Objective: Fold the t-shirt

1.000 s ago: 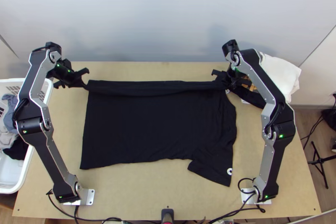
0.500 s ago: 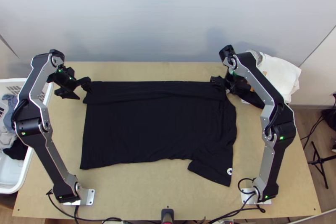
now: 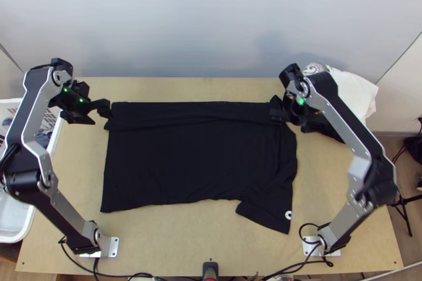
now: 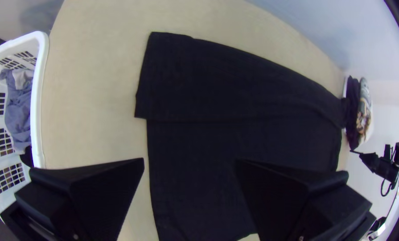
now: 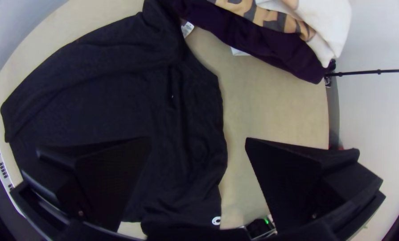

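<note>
In the top view the black t-shirt (image 3: pixel 195 160) lies spread, its far edge folded over in a strip toward the near side; a sleeve with a small white mark points to the near right. My left gripper (image 3: pixel 99 115) stands at the shirt's far left corner, and my right gripper (image 3: pixel 290 118) is over its far right corner. In the left wrist view my left gripper (image 4: pixel 188 163) is open above the shirt (image 4: pixel 199 147) and bare table. In the right wrist view my right gripper (image 5: pixel 199 140) is open, with the shirt (image 5: pixel 119 107) below.
A white laundry basket (image 3: pixel 29 223) with clothes stands at the left table edge. At the far right lies a pile of folded clothes (image 3: pixel 353 94), white and dark purple. Cables run along the near edge of the table (image 3: pixel 211 239).
Both grippers have let go of the shirt's far edge, and the folded strip lies flatter at its left end. Both arms have swung outward, the left one leftward and the right one rightward.
</note>
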`<state>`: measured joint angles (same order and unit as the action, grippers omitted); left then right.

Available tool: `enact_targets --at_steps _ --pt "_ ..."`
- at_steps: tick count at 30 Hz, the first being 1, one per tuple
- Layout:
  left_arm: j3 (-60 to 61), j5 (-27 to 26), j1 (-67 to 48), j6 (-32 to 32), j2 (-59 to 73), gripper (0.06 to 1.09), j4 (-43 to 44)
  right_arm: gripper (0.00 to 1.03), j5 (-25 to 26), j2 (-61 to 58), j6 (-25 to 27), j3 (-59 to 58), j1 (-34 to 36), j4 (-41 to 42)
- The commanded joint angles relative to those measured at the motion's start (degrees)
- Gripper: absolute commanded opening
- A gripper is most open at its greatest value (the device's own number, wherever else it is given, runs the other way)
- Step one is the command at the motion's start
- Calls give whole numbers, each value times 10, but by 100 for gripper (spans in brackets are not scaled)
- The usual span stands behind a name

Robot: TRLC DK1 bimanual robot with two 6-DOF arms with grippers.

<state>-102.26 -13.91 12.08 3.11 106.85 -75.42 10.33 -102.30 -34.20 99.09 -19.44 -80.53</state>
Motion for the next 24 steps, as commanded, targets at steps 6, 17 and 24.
enact_targets --at_steps 6,17,24 --pt "130 1 -42 21 -132 104 0 98 -105 182 -95 -225 -44 -91" --pt "210 9 -81 0 -202 104 5 85 -244 223 48 -456 37 12" --pt "213 13 -84 -5 -210 104 5 78 -292 234 103 -537 54 85"
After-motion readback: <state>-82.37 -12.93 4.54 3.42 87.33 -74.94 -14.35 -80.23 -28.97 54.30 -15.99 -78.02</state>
